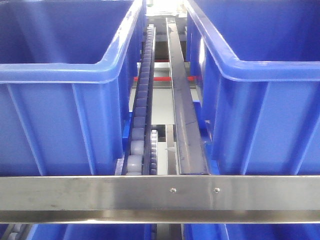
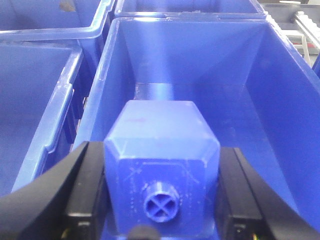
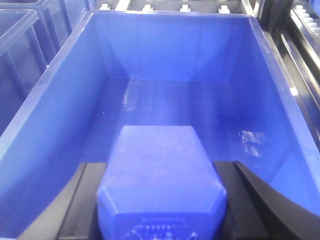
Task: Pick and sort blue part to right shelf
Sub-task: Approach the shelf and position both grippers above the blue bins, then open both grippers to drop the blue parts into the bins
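My left gripper (image 2: pixel 160 152) is shut on a blue part (image 2: pixel 162 135), black fingers (image 2: pixel 85 185) pressing its two sides. The part has a squarish body with sloped edges and a small cross-marked stub facing the camera. It hangs over an open blue crate (image 2: pixel 112 65). My right gripper (image 3: pixel 160 172) is shut on a second blue part (image 3: pixel 157 165) of the same body shape, its far end hidden, above another blue crate (image 3: pixel 50 80). The right shelf's steel front rail (image 1: pixel 100 192) fills the front view; neither gripper shows there.
Two large blue crates (image 1: pixel 60 110) (image 1: pixel 270 110) sit on the shelf, with a grey roller track (image 1: pixel 142 100) and a steel divider (image 1: pixel 180 100) between them. More blue crates (image 2: pixel 35 100) stand left of the left gripper's crate. Rack rails (image 3: pixel 295 45) run at the right.
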{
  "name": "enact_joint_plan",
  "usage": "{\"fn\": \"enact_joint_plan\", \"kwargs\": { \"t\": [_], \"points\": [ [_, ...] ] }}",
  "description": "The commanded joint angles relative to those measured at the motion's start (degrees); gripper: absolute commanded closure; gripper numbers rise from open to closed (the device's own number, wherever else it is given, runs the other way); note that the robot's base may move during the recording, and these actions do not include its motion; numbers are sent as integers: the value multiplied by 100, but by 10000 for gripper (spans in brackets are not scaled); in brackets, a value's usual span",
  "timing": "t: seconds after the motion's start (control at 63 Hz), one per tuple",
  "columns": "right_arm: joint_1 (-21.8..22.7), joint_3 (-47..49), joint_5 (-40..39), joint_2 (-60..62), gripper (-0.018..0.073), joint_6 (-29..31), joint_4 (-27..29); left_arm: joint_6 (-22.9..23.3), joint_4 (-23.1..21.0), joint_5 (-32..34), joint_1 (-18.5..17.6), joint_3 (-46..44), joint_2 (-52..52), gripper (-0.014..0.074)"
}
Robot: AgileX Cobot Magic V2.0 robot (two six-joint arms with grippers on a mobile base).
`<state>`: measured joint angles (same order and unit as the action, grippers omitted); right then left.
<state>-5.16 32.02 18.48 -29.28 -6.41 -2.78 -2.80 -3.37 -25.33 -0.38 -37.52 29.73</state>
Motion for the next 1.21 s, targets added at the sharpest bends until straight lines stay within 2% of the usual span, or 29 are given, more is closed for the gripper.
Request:
{"fn": "enact_joint_plan", "kwargs": {
  "t": [0.0,0.301,0.508,0.666,0.857,1.079,1.19],
  "points": [
    [21,176,-526,-1,159,24,-45,-3,-83,523,10,-175,29,317],
    [21,176,-664,-19,156,24,-13,-3,-97,587,10,-175,189,317],
    [21,176,-852,-142,156,24,-13,-3,-458,968,-17,-248,507,316],
    [21,307,-999,-656,156,24,-13,-3,-432,997,-423,-555,1154,316],
    [21,698,-1311,-1604,156,24,-13,-3,-301,1634,-1003,-887,2080,315],
    [21,886,-1880,-2309,148,24,-13,-3,-198,1932,-1054,-1068,2905,309],
    [21,886,-1996,-2475,62,24,-13,-3,-198,2112,-1054,-1068,3090,234]
  ]
}}
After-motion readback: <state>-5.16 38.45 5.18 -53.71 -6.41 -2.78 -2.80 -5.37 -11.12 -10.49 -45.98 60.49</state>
